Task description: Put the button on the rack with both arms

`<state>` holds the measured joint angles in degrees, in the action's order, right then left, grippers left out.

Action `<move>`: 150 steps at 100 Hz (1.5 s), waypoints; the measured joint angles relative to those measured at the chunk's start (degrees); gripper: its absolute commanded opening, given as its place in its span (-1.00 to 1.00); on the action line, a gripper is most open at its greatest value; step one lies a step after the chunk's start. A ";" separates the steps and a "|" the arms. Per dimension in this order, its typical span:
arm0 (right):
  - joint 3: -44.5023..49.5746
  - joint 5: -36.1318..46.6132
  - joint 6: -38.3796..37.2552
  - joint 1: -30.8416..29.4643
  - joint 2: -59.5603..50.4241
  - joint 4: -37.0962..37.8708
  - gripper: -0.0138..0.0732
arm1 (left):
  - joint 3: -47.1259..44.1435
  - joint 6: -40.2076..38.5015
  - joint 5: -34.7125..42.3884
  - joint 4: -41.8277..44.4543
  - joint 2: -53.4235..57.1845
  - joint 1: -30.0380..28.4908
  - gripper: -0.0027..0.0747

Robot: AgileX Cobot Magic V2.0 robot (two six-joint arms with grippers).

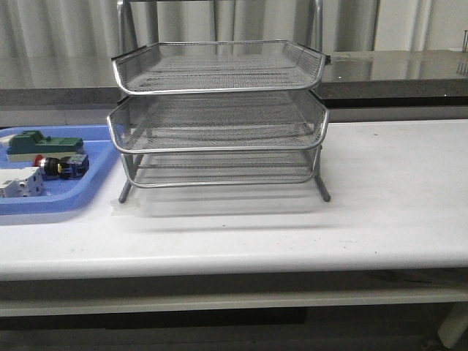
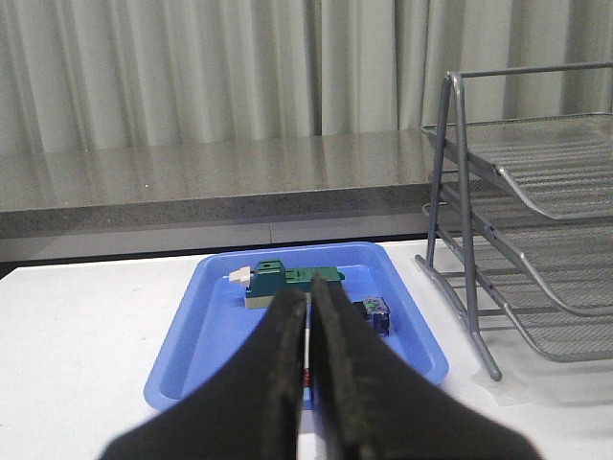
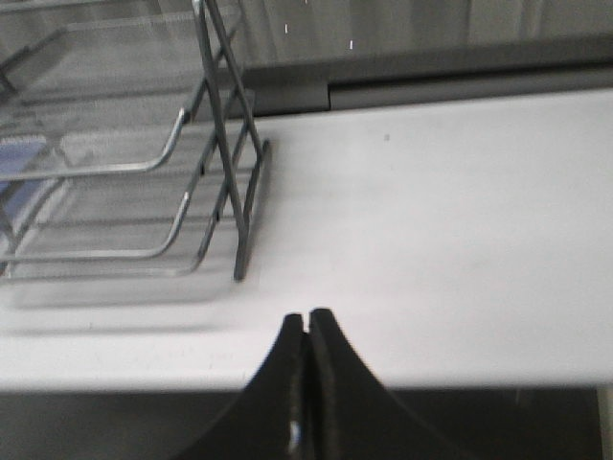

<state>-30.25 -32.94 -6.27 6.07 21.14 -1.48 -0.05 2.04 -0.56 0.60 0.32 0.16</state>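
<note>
Button [image 1: 53, 165] lies in blue tray [image 1: 88, 191], far left, between green block [image 1: 44, 142] and white block [image 1: 20, 182] | 3-tier rack [image 1: 219, 117] at centre holds nothing | left gripper [image 2: 308, 316] and right gripper [image 3: 307, 331] both pinched closed, gripping nothing | task not yet begun: pick, transfer, place all remain

A white table [image 1: 395, 212] carries the three-tier silver wire-mesh rack [image 1: 219, 117] standing on its legs toward the back, and just beside it, at the front view's left edge, a blue plastic tray [image 1: 69, 196] lying flat.
</note>
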 measured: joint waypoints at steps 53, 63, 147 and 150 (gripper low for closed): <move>-16.12 -3.60 0.00 0.00 30.33 -10.30 -0.83 | 0.00 0.00 0.00 0.00 0.00 0.00 -0.92; -16.12 -2.79 -0.11 0.00 33.39 -13.69 -0.67 | 0.00 0.00 0.00 0.00 0.00 0.00 -0.92; -17.43 12.55 32.36 6.00 60.92 -57.90 0.46 | 0.00 0.00 0.00 0.00 0.00 0.00 -0.92; -17.97 12.55 34.23 6.25 62.33 -59.64 0.46 | 0.00 0.00 0.00 0.00 0.00 0.00 -0.92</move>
<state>-48.22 -20.39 27.97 12.32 83.47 -61.12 -0.05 2.04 -0.56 0.60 0.32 0.16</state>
